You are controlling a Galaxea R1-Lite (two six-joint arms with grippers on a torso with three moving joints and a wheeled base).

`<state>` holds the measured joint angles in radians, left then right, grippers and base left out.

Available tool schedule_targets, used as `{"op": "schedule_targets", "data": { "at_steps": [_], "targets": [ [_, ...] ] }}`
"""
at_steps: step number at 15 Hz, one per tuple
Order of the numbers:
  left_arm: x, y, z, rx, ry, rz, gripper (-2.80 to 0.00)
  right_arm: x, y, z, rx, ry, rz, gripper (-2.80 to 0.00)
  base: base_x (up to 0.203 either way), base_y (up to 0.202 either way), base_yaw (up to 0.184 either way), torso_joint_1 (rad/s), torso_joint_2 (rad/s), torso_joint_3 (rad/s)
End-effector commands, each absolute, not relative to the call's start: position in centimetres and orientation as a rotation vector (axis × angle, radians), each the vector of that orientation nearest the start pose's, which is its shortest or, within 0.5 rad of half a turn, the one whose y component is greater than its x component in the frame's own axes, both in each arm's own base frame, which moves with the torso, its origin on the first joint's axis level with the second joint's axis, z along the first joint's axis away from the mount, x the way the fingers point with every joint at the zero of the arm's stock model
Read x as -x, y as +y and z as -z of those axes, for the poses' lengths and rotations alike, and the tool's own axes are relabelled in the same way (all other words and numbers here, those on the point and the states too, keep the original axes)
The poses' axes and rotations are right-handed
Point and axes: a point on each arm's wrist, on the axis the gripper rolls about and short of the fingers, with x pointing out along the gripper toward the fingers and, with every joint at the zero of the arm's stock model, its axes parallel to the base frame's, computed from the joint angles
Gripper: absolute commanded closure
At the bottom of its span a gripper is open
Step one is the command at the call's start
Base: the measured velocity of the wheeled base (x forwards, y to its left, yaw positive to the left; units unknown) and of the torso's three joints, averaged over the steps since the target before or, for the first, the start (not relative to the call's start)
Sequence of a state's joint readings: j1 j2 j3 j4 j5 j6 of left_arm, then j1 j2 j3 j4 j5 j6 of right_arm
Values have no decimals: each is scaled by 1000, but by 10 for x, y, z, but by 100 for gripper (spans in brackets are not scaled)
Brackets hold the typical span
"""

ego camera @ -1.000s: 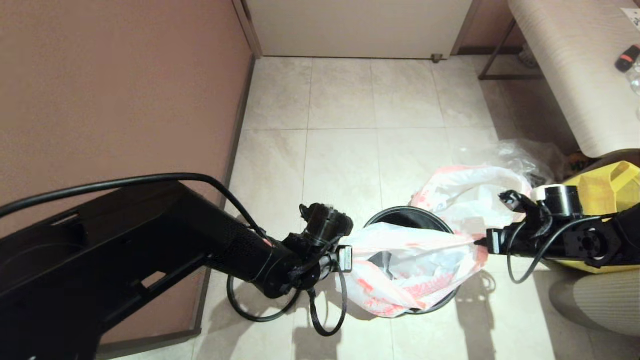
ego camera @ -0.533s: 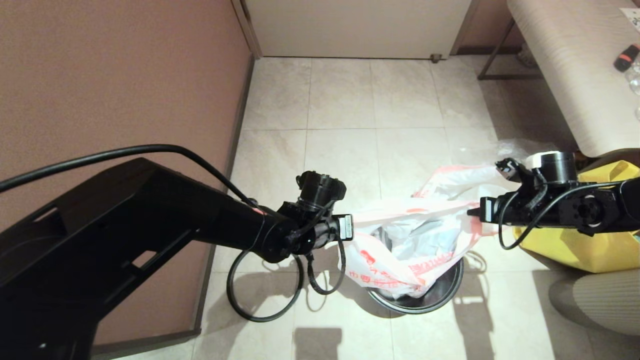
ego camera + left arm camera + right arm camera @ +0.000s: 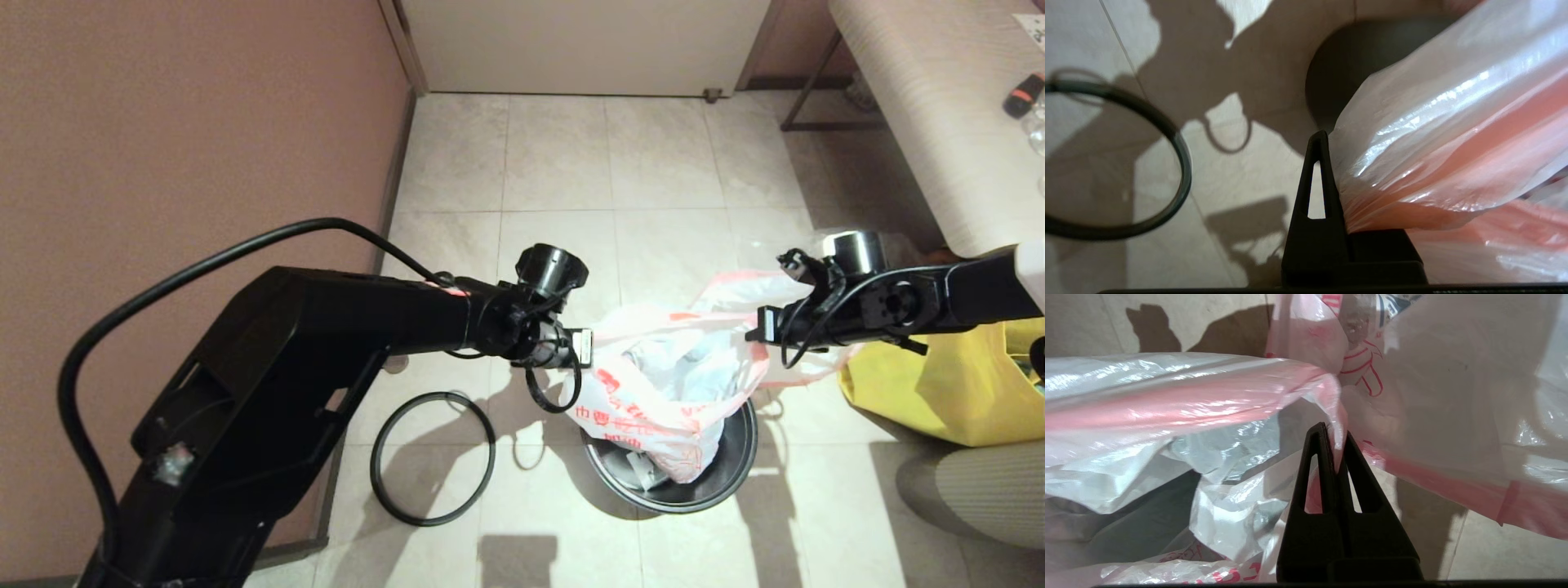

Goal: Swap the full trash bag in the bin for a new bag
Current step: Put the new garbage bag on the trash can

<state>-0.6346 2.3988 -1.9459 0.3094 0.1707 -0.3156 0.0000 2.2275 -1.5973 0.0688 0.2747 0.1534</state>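
The new bag point(image 3: 653, 392), translucent white with a pink-red rim and red print, is stretched between both grippers above the bin point(image 3: 731, 478), and its lower end hangs inside. My left gripper point(image 3: 589, 349) is shut on the bag's rim band point(image 3: 1412, 179); only one of its fingers point(image 3: 1316, 183) shows. At the opposite rim, my right gripper point(image 3: 755, 331) is shut on a pinch of film point(image 3: 1336, 445). The full trash bag point(image 3: 735, 290) lies on the floor behind the right gripper. The bin's grey ring point(image 3: 433, 457) lies on the tiles left of the bin.
A brown wall point(image 3: 204, 163) runs close along my left arm. A big yellow bag point(image 3: 939, 392) stands right of the bin, under the right arm. A bench point(image 3: 922, 106) fills the far right. Open tiles point(image 3: 612, 163) lie beyond the bin.
Both arms have moved away from me, holding the bag's mouth well above the bin. The bag now hangs deeper, its lower end down inside the bin.
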Motion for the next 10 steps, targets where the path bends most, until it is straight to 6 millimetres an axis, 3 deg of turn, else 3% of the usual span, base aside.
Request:
{"op": "schedule_targets", "data": {
  "at_steps": [1, 4, 7, 10],
  "targets": [
    [-401, -282, -93, -38, 845, 293, 0, -452, 6, -110, -244, 767, -204, 0, 0, 0, 0, 0, 0, 0],
    [-411, -270, -59, -66, 937, 242, 0, -451, 3, -96, -245, 830, -194, 0, 0, 0, 0, 0, 0, 0],
    [-416, -266, -48, -64, 959, 229, 0, -455, 4, -92, -231, 831, -201, 0, 0, 0, 0, 0, 0, 0],
    [-404, -272, -36, -89, 1012, 252, 0, -456, 4, -80, -230, 861, -202, 0, 0, 0, 0, 0, 0, 0]
  ]
}}
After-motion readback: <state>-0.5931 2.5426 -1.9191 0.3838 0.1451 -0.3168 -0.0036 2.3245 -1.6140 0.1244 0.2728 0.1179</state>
